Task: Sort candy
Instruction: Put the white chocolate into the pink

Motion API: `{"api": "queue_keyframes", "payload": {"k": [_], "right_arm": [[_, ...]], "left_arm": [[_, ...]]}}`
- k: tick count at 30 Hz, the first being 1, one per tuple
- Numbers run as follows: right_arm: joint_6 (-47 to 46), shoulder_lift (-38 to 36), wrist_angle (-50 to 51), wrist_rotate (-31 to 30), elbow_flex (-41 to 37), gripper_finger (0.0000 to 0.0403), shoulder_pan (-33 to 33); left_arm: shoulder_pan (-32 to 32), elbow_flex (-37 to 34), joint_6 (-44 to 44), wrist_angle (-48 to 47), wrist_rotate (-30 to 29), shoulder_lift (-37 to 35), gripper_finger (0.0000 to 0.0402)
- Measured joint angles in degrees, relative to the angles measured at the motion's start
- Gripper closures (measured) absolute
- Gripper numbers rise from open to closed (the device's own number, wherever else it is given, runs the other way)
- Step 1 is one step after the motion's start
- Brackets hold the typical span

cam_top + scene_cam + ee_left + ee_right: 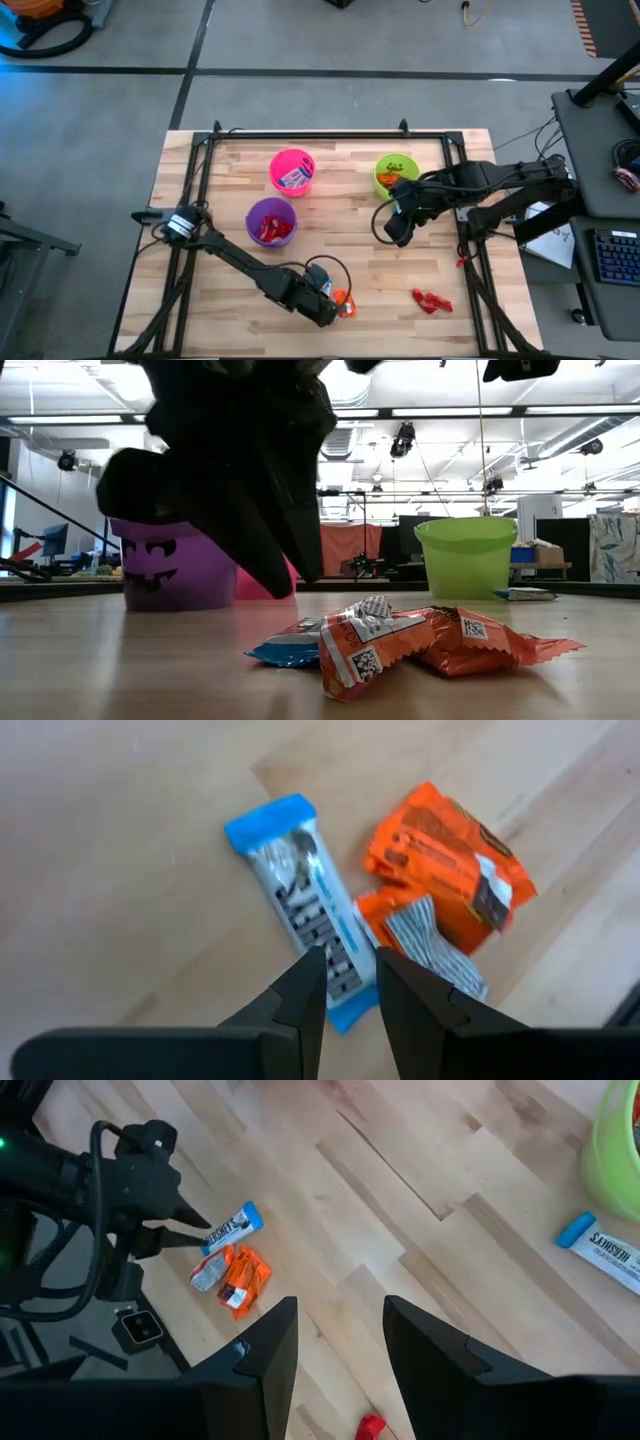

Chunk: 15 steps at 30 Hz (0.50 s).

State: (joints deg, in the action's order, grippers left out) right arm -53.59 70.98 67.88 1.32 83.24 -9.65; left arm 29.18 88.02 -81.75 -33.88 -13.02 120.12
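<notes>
A slim blue-and-white bar (300, 890) lies flat on the wood beside two orange-wrapped candies (440, 850). They sit near the table's near edge (343, 299). My left gripper (350, 985) hangs just above the bar's near end, fingers a narrow gap apart and pointing down. In the low view its tips (290, 570) stand clear of the candies (400, 645). My right gripper (340, 1330) is open and empty, raised beside the green cup (395, 172). Another blue-and-white bar (605, 1250) lies by that cup. Red candies (432, 300) rest on the table's near right.
The pink cup (292, 170) holds blue-and-white bars and the purple cup (270, 220) holds red candies; the green cup shows orange inside. A black frame (300, 133) borders the table's far and side edges. A red cable tag lies by the right rail.
</notes>
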Motion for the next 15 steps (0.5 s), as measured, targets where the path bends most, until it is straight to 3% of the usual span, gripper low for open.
{"api": "queue_keyframes", "payload": {"k": [15], "right_arm": [[-0.02, 0.02, 0.0, -0.02, 0.0, 0.0261, 0.0]], "left_arm": [[-2.51, 0.47, 1.74, 1.21, -2.91, 0.61, 0.0322]]}}
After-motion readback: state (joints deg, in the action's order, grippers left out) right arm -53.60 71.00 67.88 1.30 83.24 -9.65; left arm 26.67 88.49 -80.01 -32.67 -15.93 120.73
